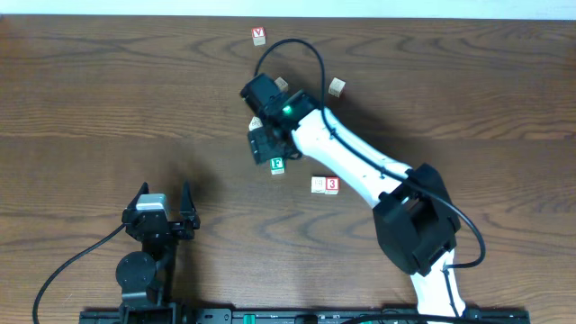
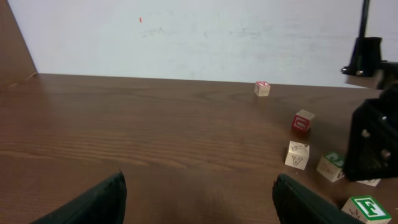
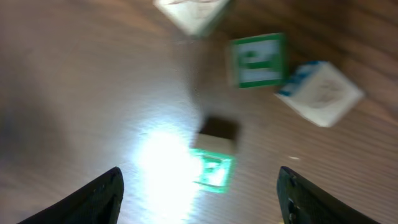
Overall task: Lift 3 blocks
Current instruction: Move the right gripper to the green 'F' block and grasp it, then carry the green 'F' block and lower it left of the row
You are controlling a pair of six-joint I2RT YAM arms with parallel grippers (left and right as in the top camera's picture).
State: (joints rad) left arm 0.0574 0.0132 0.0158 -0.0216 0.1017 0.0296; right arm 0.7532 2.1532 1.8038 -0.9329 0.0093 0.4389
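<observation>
Plainly, both jaws gape — green F block [image 3: 214,167] ungripped under the right pair.

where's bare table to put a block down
Bare wood spans the left half of the table, beyond the left gripper, and right of the pale block. Crowded under the right gripper, around the F block and 3 block.

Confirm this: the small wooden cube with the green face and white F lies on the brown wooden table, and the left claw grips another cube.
Not quite. The left wrist view shows the left claw open and empty. The small wooden cube with the green face and white F does lie on the brown wooden table.
</observation>
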